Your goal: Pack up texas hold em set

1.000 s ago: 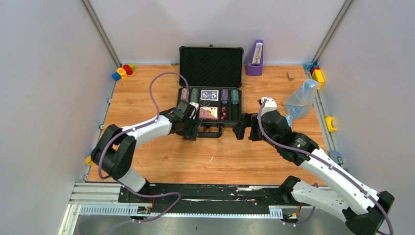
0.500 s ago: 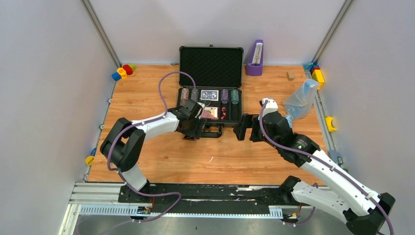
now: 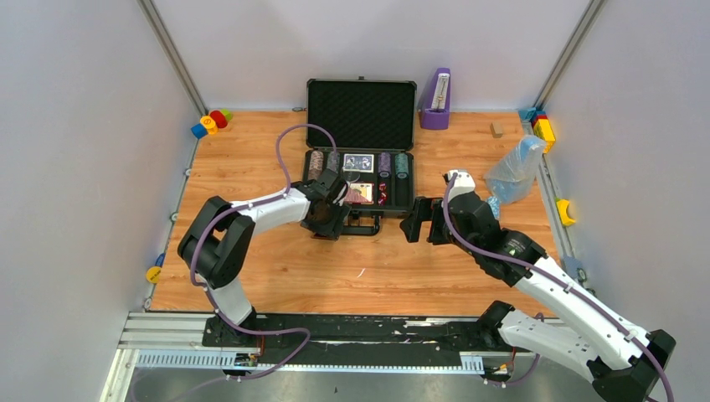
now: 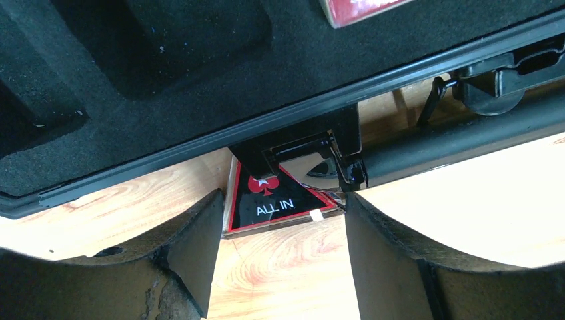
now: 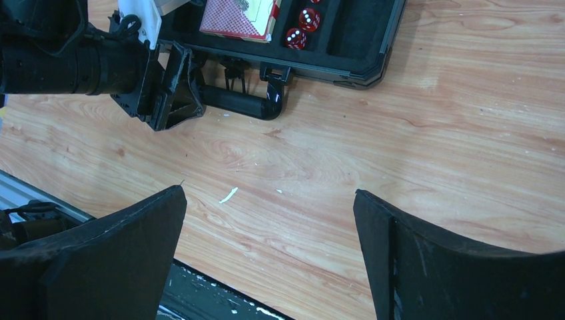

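Note:
The black case [image 3: 408,191] lies open at the table's far middle, its foam lid [image 3: 362,113] upright. Rolls of chips [image 3: 316,161], card decks [image 3: 357,162] and red dice [image 3: 383,194] sit in its slots. A red-edged black "ALL IN" triangle [image 4: 276,203] lies flat on the wood, tucked under the case's front latch beside the handle [image 5: 243,107]. My left gripper [image 4: 283,200] is open, its tips flanking the triangle's two near corners with only slivers of gap. My right gripper [image 5: 270,193] hangs wide open over bare wood right of the handle, holding nothing.
A purple upright object [image 3: 435,99] stands right of the lid. A clear plastic bag [image 3: 512,167] lies at the right, with toy blocks [image 3: 542,126] behind it and more blocks [image 3: 211,122] at the far left corner. A small wooden block [image 3: 496,129] sits near the back.
My left gripper has hardly shifted along the case's front edge and its jaws have narrowed toward the triangle. The right arm has barely moved.

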`<state>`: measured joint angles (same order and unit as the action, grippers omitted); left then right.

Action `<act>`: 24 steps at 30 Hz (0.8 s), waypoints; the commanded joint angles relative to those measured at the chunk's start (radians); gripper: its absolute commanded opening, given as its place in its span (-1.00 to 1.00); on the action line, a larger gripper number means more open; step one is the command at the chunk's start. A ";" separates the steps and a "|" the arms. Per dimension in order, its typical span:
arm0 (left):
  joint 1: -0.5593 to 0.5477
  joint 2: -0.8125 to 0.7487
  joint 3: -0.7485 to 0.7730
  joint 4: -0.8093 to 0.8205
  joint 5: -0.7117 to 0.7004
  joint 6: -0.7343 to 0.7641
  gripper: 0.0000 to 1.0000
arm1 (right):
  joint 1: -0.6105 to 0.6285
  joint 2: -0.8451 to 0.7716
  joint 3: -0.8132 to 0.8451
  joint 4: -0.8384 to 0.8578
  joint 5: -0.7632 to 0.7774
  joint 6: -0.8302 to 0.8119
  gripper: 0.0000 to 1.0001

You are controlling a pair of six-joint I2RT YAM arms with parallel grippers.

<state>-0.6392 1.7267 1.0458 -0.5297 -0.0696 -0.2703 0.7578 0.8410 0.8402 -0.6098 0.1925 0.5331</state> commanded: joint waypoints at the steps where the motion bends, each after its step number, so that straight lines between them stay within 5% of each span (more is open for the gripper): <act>1: -0.001 0.032 0.038 -0.013 -0.009 0.017 0.31 | -0.003 -0.022 -0.001 0.008 0.011 0.018 0.99; 8: -0.001 -0.005 0.069 -0.108 0.007 0.018 0.10 | -0.003 -0.023 0.000 0.007 0.013 0.016 0.99; 19: -0.002 -0.253 0.132 -0.180 0.106 0.034 0.06 | -0.003 -0.020 0.002 0.008 0.022 0.016 0.99; 24: -0.001 -0.248 0.226 -0.132 0.091 0.034 0.03 | -0.003 -0.017 0.001 0.008 0.032 0.016 0.99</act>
<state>-0.6392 1.4849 1.1809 -0.7082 0.0124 -0.2588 0.7578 0.8341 0.8360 -0.6136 0.2008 0.5343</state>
